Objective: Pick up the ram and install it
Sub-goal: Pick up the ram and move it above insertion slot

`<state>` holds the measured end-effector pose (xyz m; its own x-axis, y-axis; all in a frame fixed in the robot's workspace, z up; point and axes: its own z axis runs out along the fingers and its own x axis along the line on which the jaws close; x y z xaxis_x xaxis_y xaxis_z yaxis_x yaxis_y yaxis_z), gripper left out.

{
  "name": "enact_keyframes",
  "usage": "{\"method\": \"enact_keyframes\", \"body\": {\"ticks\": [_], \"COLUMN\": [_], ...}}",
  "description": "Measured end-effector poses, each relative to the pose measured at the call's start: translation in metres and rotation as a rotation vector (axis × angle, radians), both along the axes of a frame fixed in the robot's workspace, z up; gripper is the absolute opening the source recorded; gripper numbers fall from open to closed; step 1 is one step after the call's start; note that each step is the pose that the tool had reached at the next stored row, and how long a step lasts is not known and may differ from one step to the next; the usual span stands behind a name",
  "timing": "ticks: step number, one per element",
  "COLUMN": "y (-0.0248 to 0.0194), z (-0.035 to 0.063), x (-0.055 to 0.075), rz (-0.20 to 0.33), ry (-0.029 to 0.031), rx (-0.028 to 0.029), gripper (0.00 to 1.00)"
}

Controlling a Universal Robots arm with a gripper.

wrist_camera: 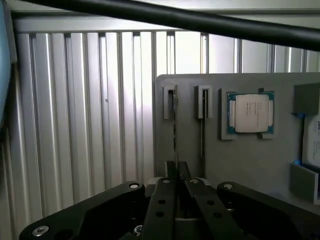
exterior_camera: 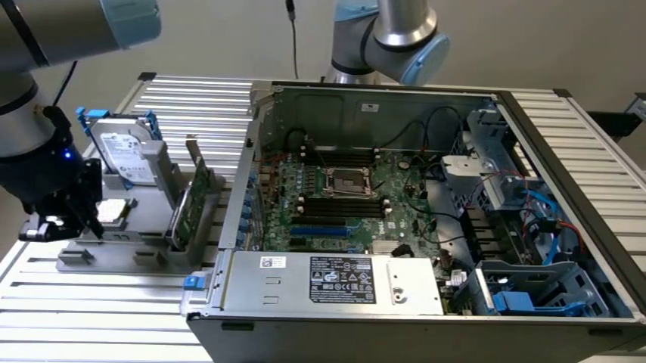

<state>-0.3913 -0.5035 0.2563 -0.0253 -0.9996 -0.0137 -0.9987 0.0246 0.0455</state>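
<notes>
We note fingers set narrow, pinching the ram, edge-on in its holder slot, near the processor.

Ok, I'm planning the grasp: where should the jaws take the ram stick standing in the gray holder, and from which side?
Likely by its upper edge from straight above, jaws across the flat faces: the ram stick stands on edge in the gray holder, so only that thin edge is free.

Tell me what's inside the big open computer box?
A green motherboard with black memory slots, and a blue drive cage. The silver power supply covers whatever lies under it.
</notes>
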Motion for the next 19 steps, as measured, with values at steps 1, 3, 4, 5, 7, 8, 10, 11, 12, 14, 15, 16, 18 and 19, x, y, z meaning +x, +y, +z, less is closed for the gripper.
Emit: {"method": "enact_keyframes", "body": {"ticks": [1,3,4,5,7,8,10,11,12,14,15,16,18,19], "y": [0.0002,0.0006,0.0008,0.001,0.0014,0.0016,0.002,0.0022,0.0024,0.0032,0.0036,0.0041,0.0051,0.0056], "z": [0.0036,0.0126,0.0171,0.0216,0.0303,0.0348,0.0433,0.0472,0.051,0.0593,0.0635,0.0678,0.0764,0.0807], "x": [0.001,0.004,0.006,0.008,0.012,0.014,0.018,0.021,0.023,0.028,0.03,0.033,0.038,0.04], "rz": [0.0,0.0,0.0,0.0,0.0,0.0,0.0,0.0,0.0,0.0,0.0,0.0,0.0,0.0], "ry": [0.0006,0.0018,0.0024,0.0033,0.0054,0.0065,0.0086,0.01,0.0113,0.0135,0.0143,0.0147,0.0152,0.0156], "rx": [0.0001,-0.0001,-0.0002,-0.0004,-0.0011,-0.0014,-0.0024,-0.0032,-0.0038,-0.0051,-0.0058,-0.0062,-0.0071,-0.0077], "gripper": [0.13,0.13,0.13,0.13,0.13,0.13,0.13,0.13,0.13,0.13,0.13,0.13,0.13,0.13]}}
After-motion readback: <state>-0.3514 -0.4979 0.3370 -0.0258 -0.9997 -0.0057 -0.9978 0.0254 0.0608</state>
